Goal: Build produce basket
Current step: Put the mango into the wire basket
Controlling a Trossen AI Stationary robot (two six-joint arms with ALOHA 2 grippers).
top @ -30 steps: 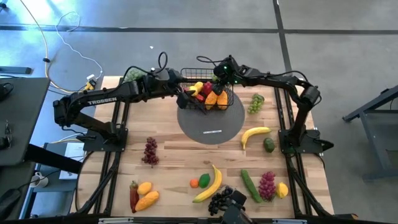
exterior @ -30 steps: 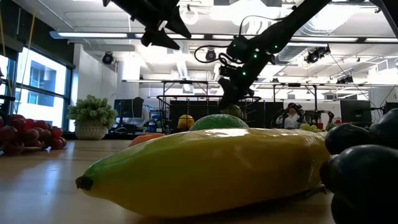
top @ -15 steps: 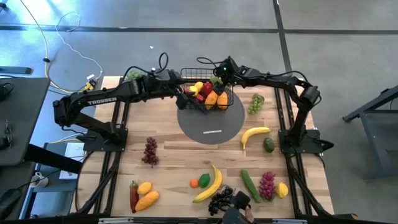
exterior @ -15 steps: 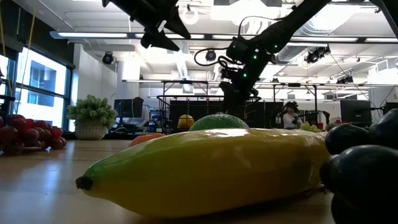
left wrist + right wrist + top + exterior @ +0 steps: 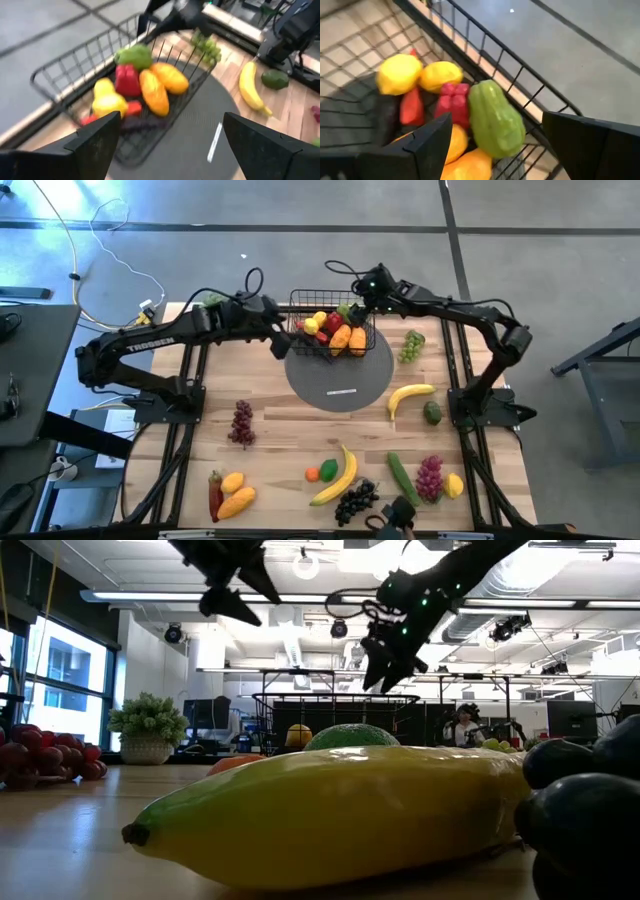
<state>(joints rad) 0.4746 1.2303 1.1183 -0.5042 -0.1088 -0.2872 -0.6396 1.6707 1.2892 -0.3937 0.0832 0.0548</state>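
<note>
The black wire basket stands on the grey round mat at the table's far middle. It holds lemons, a red pepper, orange pieces and a green piece lying against its far wall. My left gripper hovers open just left of the basket; in its wrist view the basket lies ahead. My right gripper hangs open above the basket's far right corner, and its wrist view looks down on the produce. In the low view both grippers are well above the table.
More produce lies loose on the table: green grapes, a banana and avocado on the right, purple grapes on the left, another banana, cucumber and black grapes near the front edge. A leafy bunch sits far left.
My right gripper has risen out of the basket and drawn back toward the far right. My left gripper has pulled away from the basket toward the table's left. The basket and its produce stay on the mat.
</note>
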